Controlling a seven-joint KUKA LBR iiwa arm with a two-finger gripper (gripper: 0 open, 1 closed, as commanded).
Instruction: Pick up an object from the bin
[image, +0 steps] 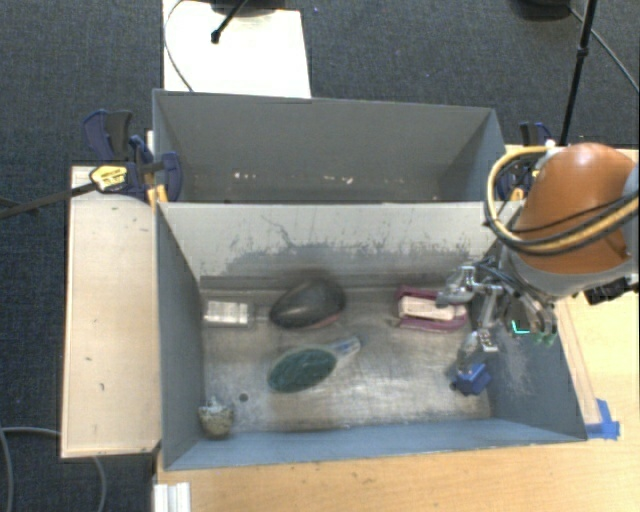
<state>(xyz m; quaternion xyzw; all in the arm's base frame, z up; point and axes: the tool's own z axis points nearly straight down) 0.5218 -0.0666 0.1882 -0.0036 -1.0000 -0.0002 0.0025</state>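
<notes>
Reaching in from the right, the arm's end effector stands low over the right end of the grey bin, its tip right at a small blue object that lies near the front right corner of the floor. Whether it is apart, together or clamped on that piece cannot be told. Just beside it, toward the back wall, lies a pink-and-white block, while a dark grey rounded lump, a green oval brush, a small clear block and an olive scrap lie well apart to the left.
</notes>
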